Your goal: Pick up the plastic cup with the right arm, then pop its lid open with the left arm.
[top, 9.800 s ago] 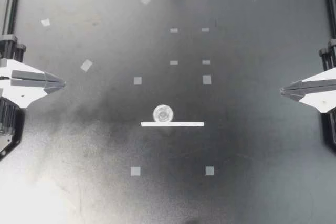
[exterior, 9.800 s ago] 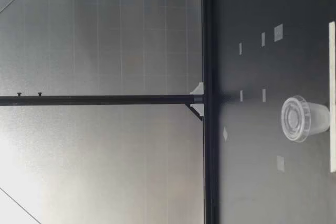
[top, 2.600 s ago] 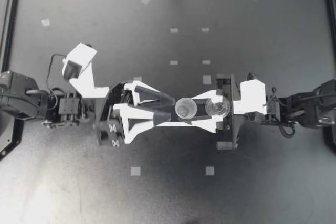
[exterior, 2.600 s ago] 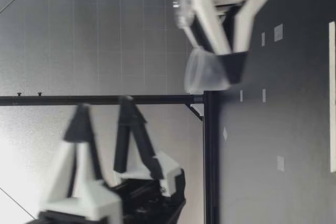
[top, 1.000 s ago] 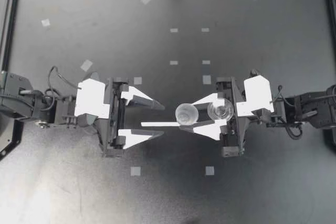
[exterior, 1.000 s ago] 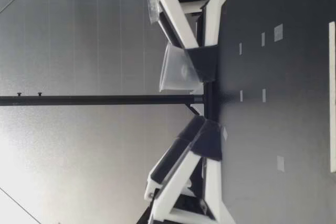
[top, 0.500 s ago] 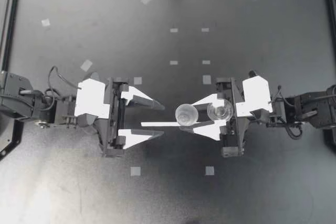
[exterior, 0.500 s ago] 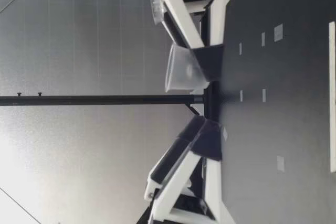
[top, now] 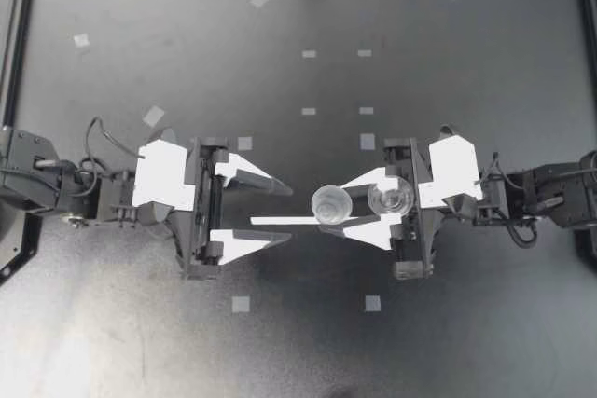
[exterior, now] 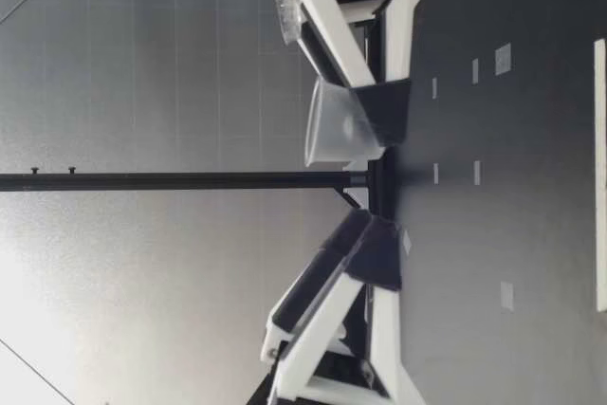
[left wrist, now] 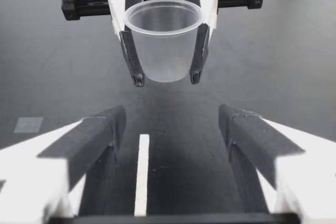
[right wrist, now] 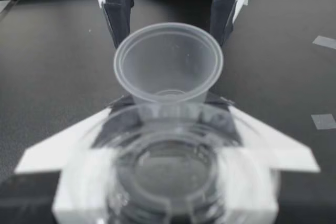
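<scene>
My right end effector [top: 326, 210] pinches the clear cup [top: 329, 200] upright above the tabletop [top: 466, 44]. My left end effector [top: 285, 212], fingers spread wide, faces it just ahead, not touching.

Both arms reach inward; the left gripper [top: 287, 212] spreads its fingers wide, the right gripper [top: 338, 204] pinches close.

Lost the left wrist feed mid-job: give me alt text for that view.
My right gripper pinches a clear, empty cup upright above the dark table, straight ahead of my open left gripper. Its fingers stand wide apart, clear of the cup, with a white tape strip on the table between them.
</scene>
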Available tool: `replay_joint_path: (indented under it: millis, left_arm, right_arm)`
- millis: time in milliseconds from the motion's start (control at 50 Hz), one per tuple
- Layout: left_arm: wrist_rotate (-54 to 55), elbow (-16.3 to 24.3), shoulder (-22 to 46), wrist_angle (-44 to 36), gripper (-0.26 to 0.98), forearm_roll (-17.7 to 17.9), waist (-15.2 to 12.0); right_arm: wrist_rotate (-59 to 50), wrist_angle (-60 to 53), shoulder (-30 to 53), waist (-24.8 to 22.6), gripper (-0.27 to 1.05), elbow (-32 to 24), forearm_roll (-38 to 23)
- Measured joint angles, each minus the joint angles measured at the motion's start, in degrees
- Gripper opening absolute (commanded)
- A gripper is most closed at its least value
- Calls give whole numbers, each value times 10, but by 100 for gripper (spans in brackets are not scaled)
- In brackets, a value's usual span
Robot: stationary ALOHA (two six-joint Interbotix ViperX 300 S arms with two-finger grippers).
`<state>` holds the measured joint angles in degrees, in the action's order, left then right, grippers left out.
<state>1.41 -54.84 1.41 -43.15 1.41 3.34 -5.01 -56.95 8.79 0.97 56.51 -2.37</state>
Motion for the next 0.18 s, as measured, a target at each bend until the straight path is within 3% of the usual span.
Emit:
replay_joint_path:
  millis: [180]
  left_arm:
    - [1,0,1,0,63,0,0]
  right_arm:
    - [0,4,0,0,31,0,1]
